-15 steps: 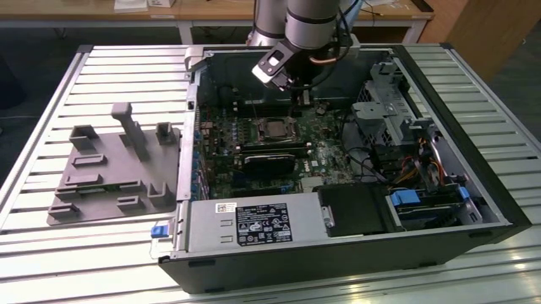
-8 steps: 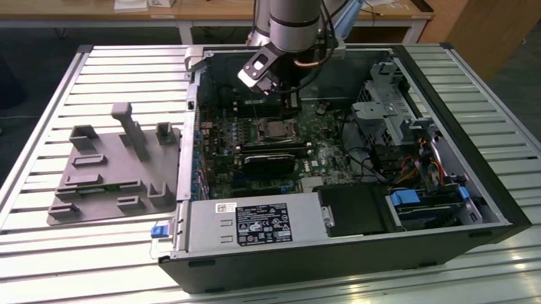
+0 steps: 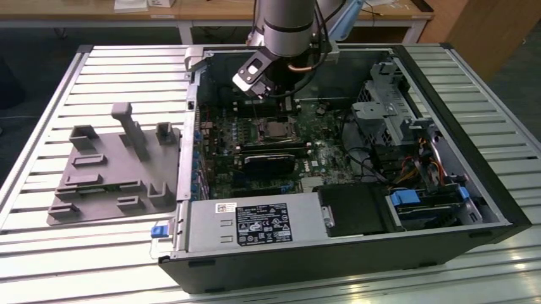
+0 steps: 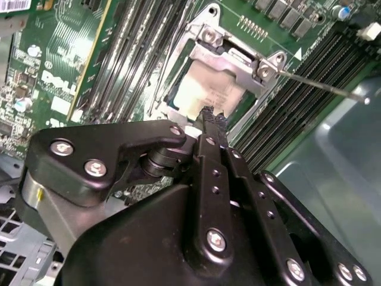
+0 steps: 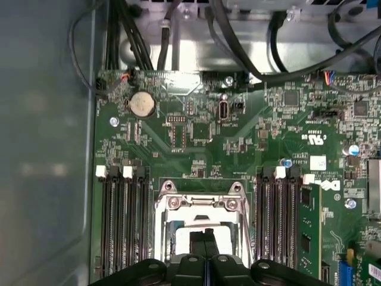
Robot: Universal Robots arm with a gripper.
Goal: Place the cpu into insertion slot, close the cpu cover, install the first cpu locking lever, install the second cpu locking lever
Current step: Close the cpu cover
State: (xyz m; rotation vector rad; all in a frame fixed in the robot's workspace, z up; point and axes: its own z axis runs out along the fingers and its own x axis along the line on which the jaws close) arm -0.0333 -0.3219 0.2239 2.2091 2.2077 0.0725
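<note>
Black two-finger gripper (image 4: 211, 116) sits low inside the open black computer case (image 3: 338, 259), jaws pressed together with nothing between them. Its tip is just over one edge of the small pale silver-beige square cpu (image 4: 196, 89). The cpu lies flat in the square silver-rimmed insertion slot (image 3: 275, 130) on the green circuit board (image 5: 238, 137), so seating looks done. The thin silvery cpu cover (image 5: 199, 204) frame appears folded down around it, and the closed fingers read as a pusher pressing it flat, not a grasp. One thin steel locking lever (image 4: 315, 83) angles clear of the socket (looks unlatched). Writing: white print on the board and black-and-white labels on the silver power supply box (image 3: 253, 225), none transcribed.
</note>
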